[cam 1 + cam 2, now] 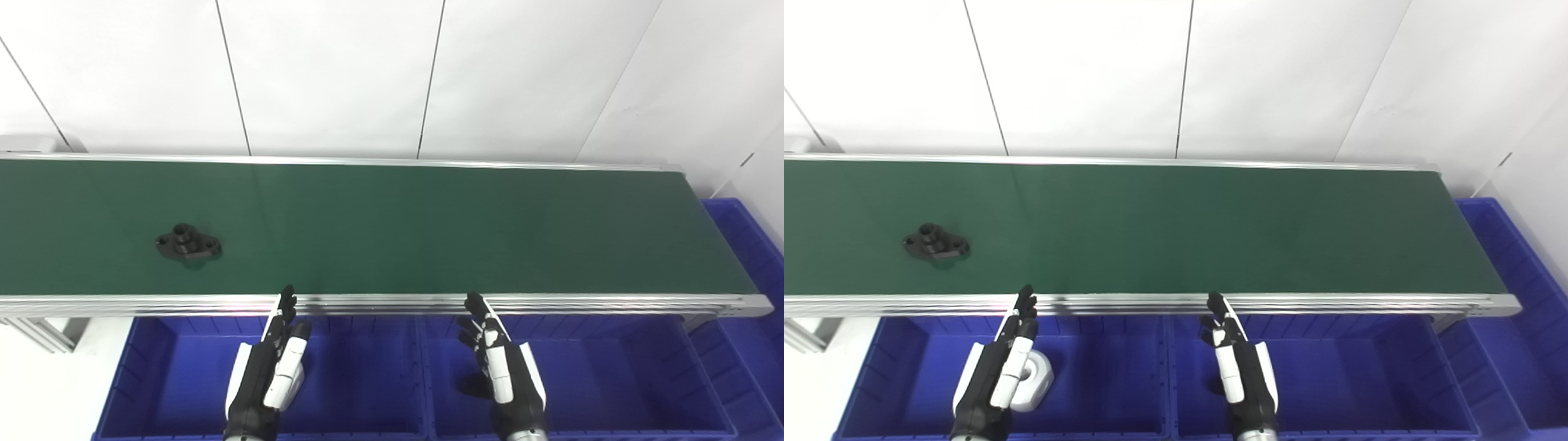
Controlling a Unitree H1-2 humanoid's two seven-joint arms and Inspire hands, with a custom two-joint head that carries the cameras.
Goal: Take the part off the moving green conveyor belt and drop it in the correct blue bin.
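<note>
You are at the waiting step: both the left hand (266, 380) and right hand (502, 367) hover empty, fingers extended, over the bins (361, 373). The part (187, 242) lies on the belt (429, 226), far left. Next, time the left hand's reach.

Left hand (266, 376): raised from the bottom edge, palm turned inward, holding nothing.
Left fingers (285, 306): straight, close together, tips pointing up and away.
Left thumb: lying alongside the fingers, on their inner side.
Right hand (505, 373): raised level with the left, well apart from it, holding nothing.
Right fingers (476, 304): extended, slightly spread, tips leaning left.
Wrists: black, cut off by the bottom edge.
</note>
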